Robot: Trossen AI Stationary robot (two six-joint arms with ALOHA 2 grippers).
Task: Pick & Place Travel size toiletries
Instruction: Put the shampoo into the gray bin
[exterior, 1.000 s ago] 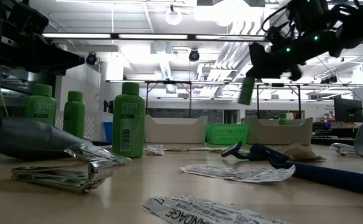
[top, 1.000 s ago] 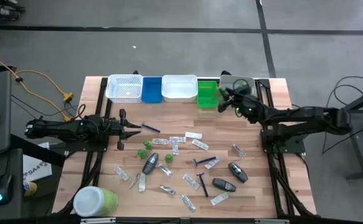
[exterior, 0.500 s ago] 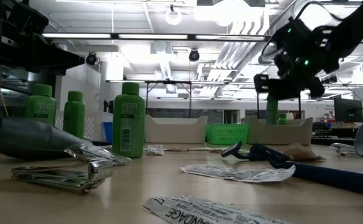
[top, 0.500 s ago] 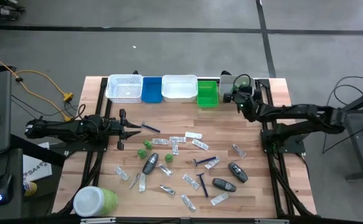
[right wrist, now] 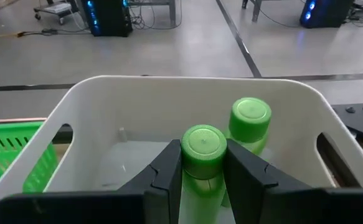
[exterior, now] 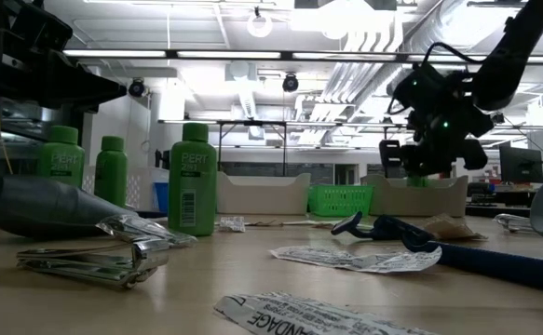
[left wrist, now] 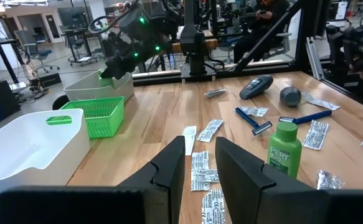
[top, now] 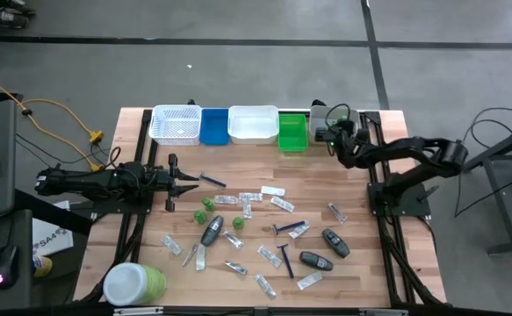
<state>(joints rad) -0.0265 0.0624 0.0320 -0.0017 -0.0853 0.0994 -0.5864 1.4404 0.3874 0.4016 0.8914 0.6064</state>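
My right gripper [right wrist: 203, 163] is shut on a small green bottle [right wrist: 203, 147] inside the light grey bin [right wrist: 187, 84] at the far right end of the tray row [top: 324, 114]. A second green bottle [right wrist: 251, 118] stands in that bin just behind it. In the low view the gripper [exterior: 418, 160] hangs above the bin's rim. More toiletries lie loose on the table: green bottles [top: 207, 204], sachets [top: 273, 190], razors [top: 284, 230] and dark oval pieces [top: 335, 242]. My left gripper [top: 194, 181] waits at the table's left, open and with nothing in it [left wrist: 200, 155]. My right gripper pinches the bottle between its two fingers, on the sides of its green cap [right wrist: 203, 169]. The fingers come slanting down from the table's right side. The bottle stands about upright inside the bin; its lower end is hidden, so whether it rests on the floor cannot be told.
A white basket [top: 176, 124], a blue tray [top: 213, 125], a white tray [top: 253, 124] and a green basket [top: 292, 132] line the far edge. A big green jar with a white lid [top: 134, 283] stands at the near left corner.
My right gripper has carried the green bottle from beside the green basket toward the table's right and far edge, then down into the grey bin. It has turned and tipped on the way, bringing the tilted bottle upright. It stays shut on the bottle.
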